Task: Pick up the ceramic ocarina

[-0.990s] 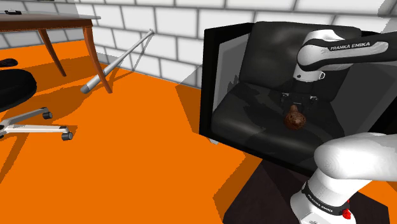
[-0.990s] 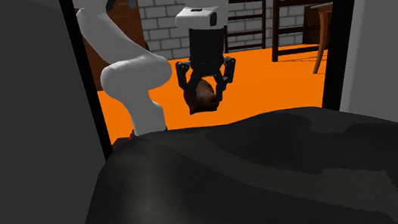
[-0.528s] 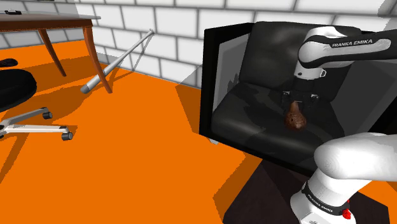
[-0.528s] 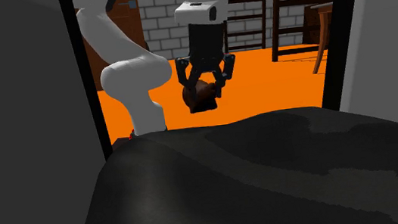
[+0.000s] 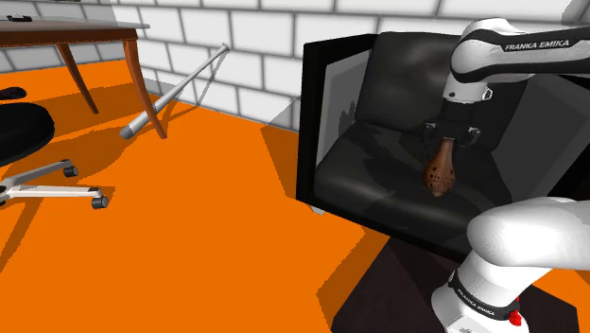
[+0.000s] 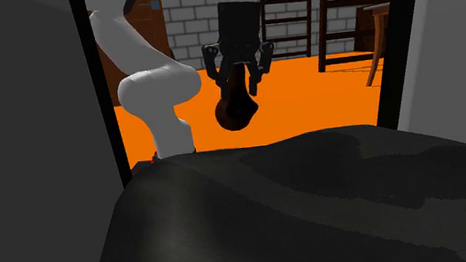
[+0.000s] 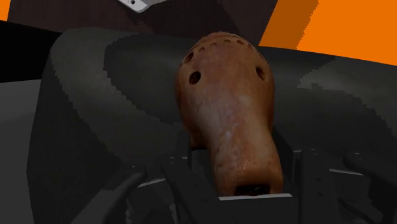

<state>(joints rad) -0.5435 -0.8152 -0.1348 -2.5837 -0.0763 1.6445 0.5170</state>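
At the shoulder view's left, a grey baseball bat (image 5: 175,90) leans on the white brick wall (image 5: 255,52). Rightward, above the black armchair's (image 5: 369,175) seat, the black two-finger gripper (image 5: 448,142) pinches the brown hole-dotted ocarina (image 5: 441,173), which hangs clear. The white arm (image 5: 492,71) reads "FRANKA EMIKA".

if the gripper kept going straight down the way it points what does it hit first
Most likely the black armchair seat. The gripper points down, shut on the brown ocarina, which hangs below it, so the ocarina's lower end would touch the seat first. The gap is hard to judge.
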